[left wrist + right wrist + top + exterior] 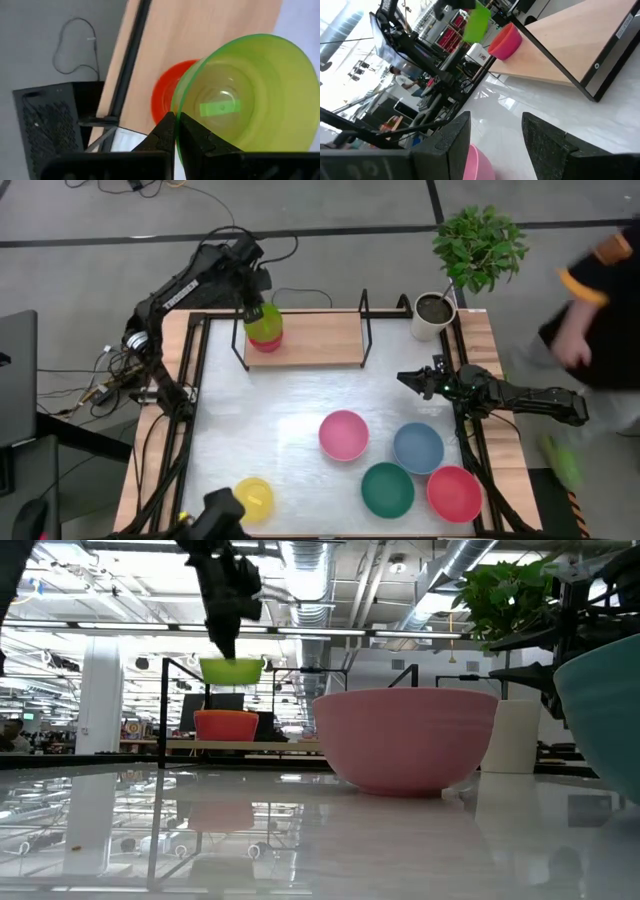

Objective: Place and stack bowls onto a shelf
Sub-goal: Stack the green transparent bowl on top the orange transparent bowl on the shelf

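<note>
Left arm: reaches from the table's left edge to the shelf (305, 338) at the far side. Left gripper (252, 308) pinched on the rim of the lime-green bowl (265, 320), fingers (167, 131) closed tight on the near wall as the left wrist view shows.

Lime-green bowl: held over the small red bowl (266, 343), which sits on the shelf's left end. High view shows the two overlapping; the low and right wrist views show a clear gap between them, the green one (232, 669) hanging above the red one (226, 724).

Yellow bowl (253, 498): near edge of the white table (260, 420), left of centre, upright.

Pink bowl (343, 434): mid-table; fills the middle of the low view.

Teal bowl (387, 489): near edge, right of pink.

Blue bowl (417, 447): just beside teal and the large red bowl (454, 493), which lies at the near right corner.

Right arm: lies along the table's right edge, pointing inward. Right gripper (412, 380) over bare tabletop, jaws part open with nothing between them, confirmed in the right wrist view.

Plant pot (433, 315): white, far right corner, beside the shelf.

Person (590, 290): standing off the table's right side.
</note>
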